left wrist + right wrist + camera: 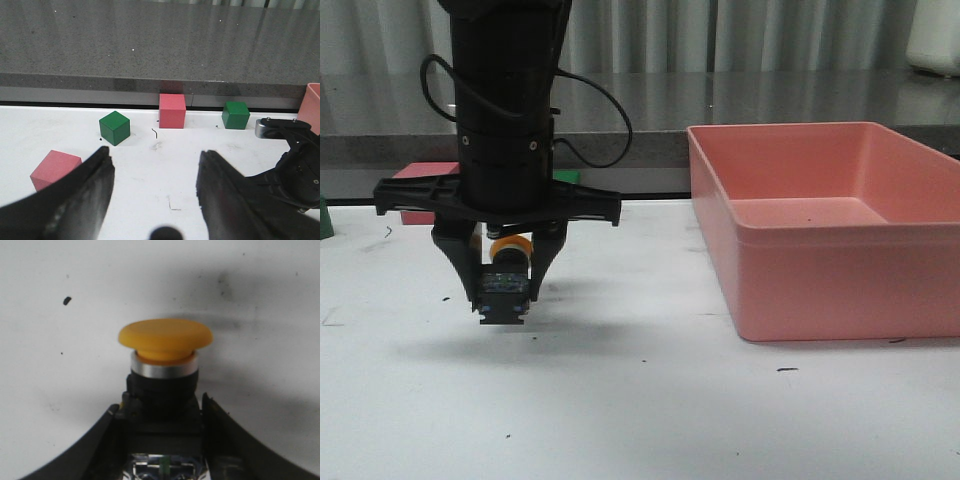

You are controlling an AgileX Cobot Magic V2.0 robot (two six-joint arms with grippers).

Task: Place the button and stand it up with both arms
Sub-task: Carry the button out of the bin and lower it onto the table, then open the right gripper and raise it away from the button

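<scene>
Right end effector (507, 300): pinches the button (508, 268) by its dark base, above the counter (650, 400).
Button: yellow cap up.
Left end effector (155, 175): spread, holds nothing.

A white table (650, 420) is bearing a pink bin (825, 240) (open-topped), plus red (172, 110) and green cubes (114, 128).

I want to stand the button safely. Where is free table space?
Bare white table lies below the right claw holding the button, up to the pink bin. The back edge is crowded with green and red cubes.
</scene>
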